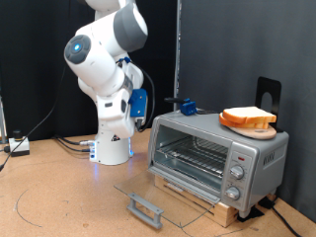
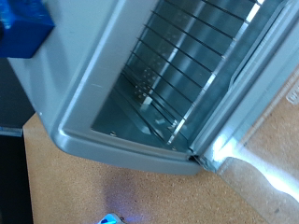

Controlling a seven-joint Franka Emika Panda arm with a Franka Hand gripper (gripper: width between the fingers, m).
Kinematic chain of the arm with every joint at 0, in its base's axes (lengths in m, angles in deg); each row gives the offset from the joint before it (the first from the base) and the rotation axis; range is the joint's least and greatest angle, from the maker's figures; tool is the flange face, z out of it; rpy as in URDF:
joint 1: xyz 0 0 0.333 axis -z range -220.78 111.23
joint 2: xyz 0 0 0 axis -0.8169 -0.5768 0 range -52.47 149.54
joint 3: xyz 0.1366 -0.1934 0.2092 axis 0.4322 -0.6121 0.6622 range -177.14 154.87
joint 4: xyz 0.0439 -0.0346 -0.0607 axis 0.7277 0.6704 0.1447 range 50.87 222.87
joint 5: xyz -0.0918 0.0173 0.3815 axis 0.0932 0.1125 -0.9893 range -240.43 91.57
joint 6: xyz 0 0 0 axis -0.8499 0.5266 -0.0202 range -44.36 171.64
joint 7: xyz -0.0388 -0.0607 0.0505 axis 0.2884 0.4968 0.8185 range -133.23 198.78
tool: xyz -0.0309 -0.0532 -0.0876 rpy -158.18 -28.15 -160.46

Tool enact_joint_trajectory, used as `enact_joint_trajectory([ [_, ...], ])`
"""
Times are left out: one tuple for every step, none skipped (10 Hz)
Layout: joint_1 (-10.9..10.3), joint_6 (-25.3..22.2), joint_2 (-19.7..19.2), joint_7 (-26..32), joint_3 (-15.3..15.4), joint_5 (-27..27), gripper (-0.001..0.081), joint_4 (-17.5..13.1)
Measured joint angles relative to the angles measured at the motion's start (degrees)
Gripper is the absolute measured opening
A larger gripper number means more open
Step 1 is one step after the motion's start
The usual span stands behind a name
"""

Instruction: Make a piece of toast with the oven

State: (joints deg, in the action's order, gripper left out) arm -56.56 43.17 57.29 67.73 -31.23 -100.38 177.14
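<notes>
Oven (image 1: 215,153) at right of the exterior view, door (image 1: 158,202) dropped open and rack (image 1: 193,155) bare; toast (image 1: 247,118) unloaded on its roof; gripper hidden, its opening cannot be told.

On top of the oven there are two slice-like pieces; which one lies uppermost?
The piece of toast, pale-faced with brown crust; the flatter orange-brown piece lies under it.

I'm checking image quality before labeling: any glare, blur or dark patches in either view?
Exterior view: sharp, dark backdrop, evenly lit oven and toast. Wrist view: soft and blurred, tilted, with blown-out glare beside the oven's open door; rack still readable.
</notes>
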Motion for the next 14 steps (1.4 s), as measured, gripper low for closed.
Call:
enact_joint_trajectory([
  [-0.2, 0.1, 2.1, 0.2, 0.5, 0.5, 0.0809, 1.1],
  [-0.1, 0.1, 1.9, -0.2, 0.5, 0.5, 0.0809, 1.1],
  [-0.4, -0.2, 2.2, 3.3, 0.7, -0.2, 0.0809, 1.2],
  [-1.0, -0.3, 3.6, 8.8, 1.3, -0.6, 0.0809, 1.6],
  [-1.6, 0.4, 5.7, 13.8, 1.8, -1.2, 0.0809, 2.4],
  [-2.1, 0.9, 8.0, 17.3, 2.3, -1.8, 0.0809, 3.4],
  [-2.6, 1.1, 10.3, 19.8, 2.9, -2.0, 0.0809, 4.3],
  [-3.1, 0.6, 12.4, 21.6, 3.3, -2.6, 0.0809, 4.9],
  [-3.5, -0.3, 14.4, 22.8, 3.7, -3.2, 0.0809, 5.5],
  [-3.8, -0.9, 16.4, 23.5, 4.2, -3.8, 0.0809, 5.9],
  [-4.2, -1.4, 18.3, 23.8, 4.8, -4.2, 0.0809, 6.3],
  [-4.6, -1.8, 20.3, 24.0, 5.3, -4.6, 0.0809, 6.7],
  [-4.7, -2.9, 22.2, 23.7, 6.0, -4.7, 0.0809, 6.9],
  [-4.7, -3.2, 24.0, 23.4, 6.5, -4.7, 0.0809, 7.8],
])
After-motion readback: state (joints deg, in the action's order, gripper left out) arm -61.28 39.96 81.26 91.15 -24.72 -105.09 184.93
